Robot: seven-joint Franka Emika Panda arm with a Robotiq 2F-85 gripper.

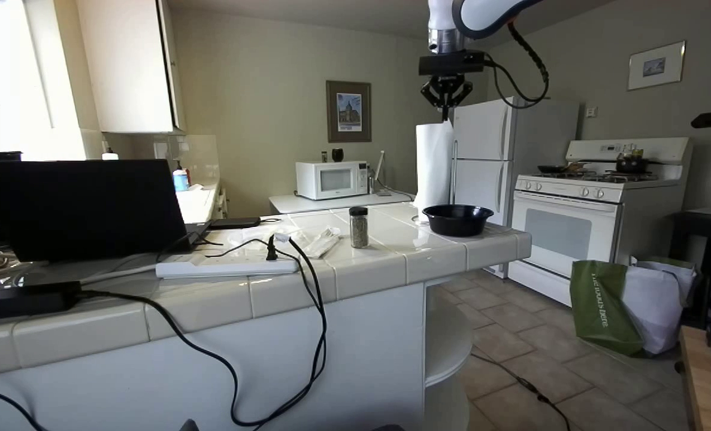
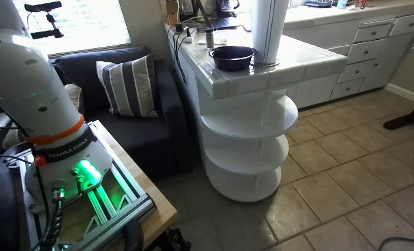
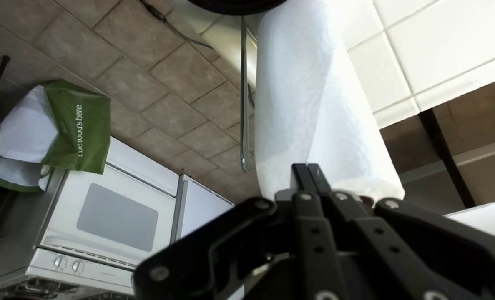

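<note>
A white paper towel roll (image 1: pixel 432 164) stands upright on the tiled counter (image 1: pixel 379 263). It also shows in an exterior view (image 2: pixel 268 31), its top cut off, and in the wrist view (image 3: pixel 289 91). My gripper (image 1: pixel 445 117) points down at the roll's top. In the wrist view the gripper (image 3: pixel 307 166) has its fingertips together, with a fold of the paper running up to them. The paper rises to a point at the tips, so a sheet edge appears pinched. A thin metal holder rod (image 3: pixel 244 96) stands beside the roll. A black bowl (image 1: pixel 458 220) sits close to the roll.
A spice jar (image 1: pixel 359 228), a power strip (image 1: pixel 226 267), cables and a laptop (image 1: pixel 85 209) are on the counter. A fridge (image 1: pixel 481 155), a stove (image 1: pixel 571 227) and a green-white bag (image 1: pixel 607 305) stand beyond. Round shelves (image 2: pixel 248 122) are under the counter end.
</note>
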